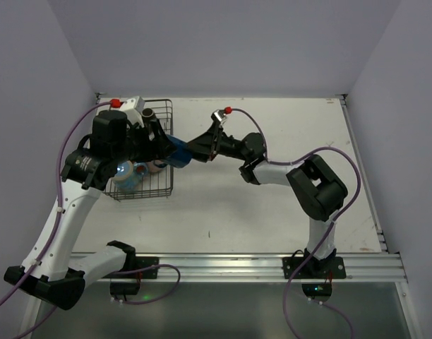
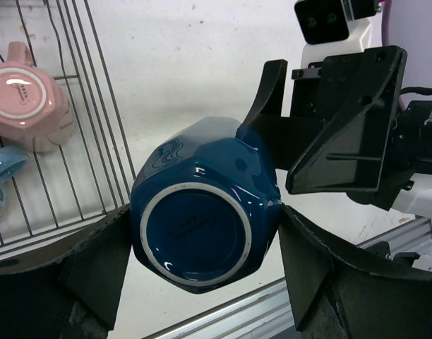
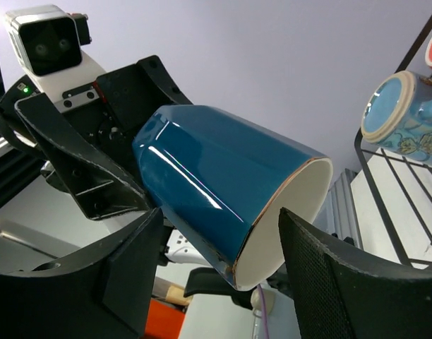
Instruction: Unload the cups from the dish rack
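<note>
1. Fingers (image 2: 96,261) of the left gripper (image 2: 205,236) pinch the blue cup (image 2: 195,244) at its base end, one against each side. The cup lies on its side in the air, its foot turned toward the left wrist camera.
2. From the opposite side, the fingers (image 3: 343,282) of the right gripper (image 3: 219,240) straddle the cup's cream-lined mouth end. Whether they press on it I cannot tell.
3. In the top view the cup hangs over the surface (image 1: 272,212), just beside the right wall of the dish rack (image 1: 166,185). The rack sits along the left edge, toward the far left corner.
4. Inside the rack a pink cup (image 2: 29,95) stands upside down. A light blue cup (image 3: 399,113) with a flower print lies tilted near it.
</note>
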`<action>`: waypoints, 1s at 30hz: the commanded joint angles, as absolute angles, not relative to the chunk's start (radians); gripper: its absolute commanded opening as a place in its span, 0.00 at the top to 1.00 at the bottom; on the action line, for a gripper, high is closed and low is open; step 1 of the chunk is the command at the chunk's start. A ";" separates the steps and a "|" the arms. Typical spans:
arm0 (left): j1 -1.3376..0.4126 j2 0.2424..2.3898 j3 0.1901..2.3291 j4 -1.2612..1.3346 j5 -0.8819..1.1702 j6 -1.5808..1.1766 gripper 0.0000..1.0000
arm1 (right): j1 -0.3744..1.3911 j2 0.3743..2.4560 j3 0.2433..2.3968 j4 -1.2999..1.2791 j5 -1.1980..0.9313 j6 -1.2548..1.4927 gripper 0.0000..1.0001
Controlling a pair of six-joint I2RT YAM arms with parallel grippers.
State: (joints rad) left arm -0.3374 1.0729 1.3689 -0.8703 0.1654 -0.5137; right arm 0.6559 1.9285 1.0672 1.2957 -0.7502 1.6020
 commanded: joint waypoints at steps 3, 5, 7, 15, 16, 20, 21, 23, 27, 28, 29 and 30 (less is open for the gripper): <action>-0.347 1.042 1.440 -0.747 0.247 -0.515 1.00 | 0.669 1.867 1.055 1.674 -0.742 1.592 0.34; -0.347 1.043 1.445 -0.742 0.249 -0.517 1.00 | 0.670 1.850 1.045 1.674 -0.745 1.594 0.34; -0.347 1.043 1.450 -0.741 0.250 -0.514 1.00 | 0.670 1.833 1.035 1.674 -0.746 1.591 0.35; -0.347 1.035 1.433 -0.701 0.299 -0.532 1.00 | 0.670 1.779 1.012 1.674 -0.759 1.571 0.40; -0.347 1.037 1.424 -0.693 0.319 -0.535 1.00 | 0.670 1.778 1.017 1.674 -0.762 1.571 0.40; -0.347 1.032 1.404 -0.666 0.347 -0.551 1.00 | 0.670 1.775 1.028 1.674 -0.767 1.577 0.43; -0.347 1.031 1.396 -0.655 0.353 -0.554 1.00 | 0.670 1.770 1.026 1.674 -0.769 1.574 0.43; -0.347 1.026 1.385 -0.641 0.365 -0.561 1.00 | 0.670 1.755 1.019 1.674 -0.767 1.569 0.44; -0.347 1.012 1.336 -0.600 0.388 -0.568 1.00 | 0.670 1.721 1.002 1.672 -0.770 1.568 0.46; -0.347 1.012 1.332 -0.598 0.393 -0.568 1.00 | 0.667 1.701 0.990 1.672 -0.772 1.565 0.46; -0.345 1.011 1.327 -0.597 0.394 -0.568 1.00 | 0.666 1.691 0.985 1.672 -0.776 1.563 0.46; -0.345 1.009 1.316 -0.588 0.402 -0.568 1.00 | 0.664 1.681 0.982 1.672 -0.779 1.563 0.46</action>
State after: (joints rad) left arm -0.3374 1.0435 1.3197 -0.7181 0.3046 -0.5579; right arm 0.6666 1.7645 0.9913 1.2922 -0.7582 1.5902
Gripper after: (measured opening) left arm 0.794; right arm 0.541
